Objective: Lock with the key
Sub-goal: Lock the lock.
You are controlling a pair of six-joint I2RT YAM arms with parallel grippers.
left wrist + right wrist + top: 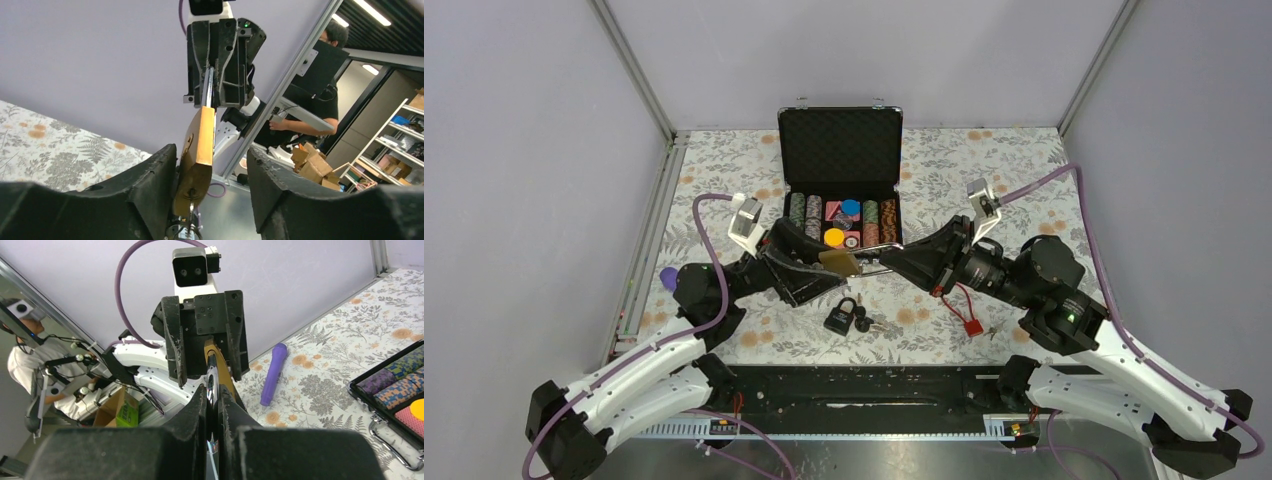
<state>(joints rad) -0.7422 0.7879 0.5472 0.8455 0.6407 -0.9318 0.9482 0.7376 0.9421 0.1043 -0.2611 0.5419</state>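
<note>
– Over the middle of the table, just near of the open case [841, 112], we've got the brass padlock [838, 262] up in the air between both arms. Our right gripper [212, 390] is pinched tight on the silver shackle [208, 87]. Our left gripper [211, 152] is spread, with the lock body leaning on one side of it and daylight showing on the other. How do we finish this cleanly?

– We'd keep the right pinch firm so the body can't swing, then bring the left gripper onto the key [190, 215]. It looks to be hanging out of the keyway at the lock's bottom end, ring and all. Grab the head square and turn about the key's own axis, no sideways pull. We can't tell from our views whether the shackle is seated or popped. If it's popped, we'd press it home first.

– And the lock itself?

– Flat brass slab with a shiny steel loop. The faces look smooth, so we reckon it'll slip if we twist hard. A black padlock [840, 318] with its own keys lies on the table just near of it. Probably not ours to worry about.
</note>
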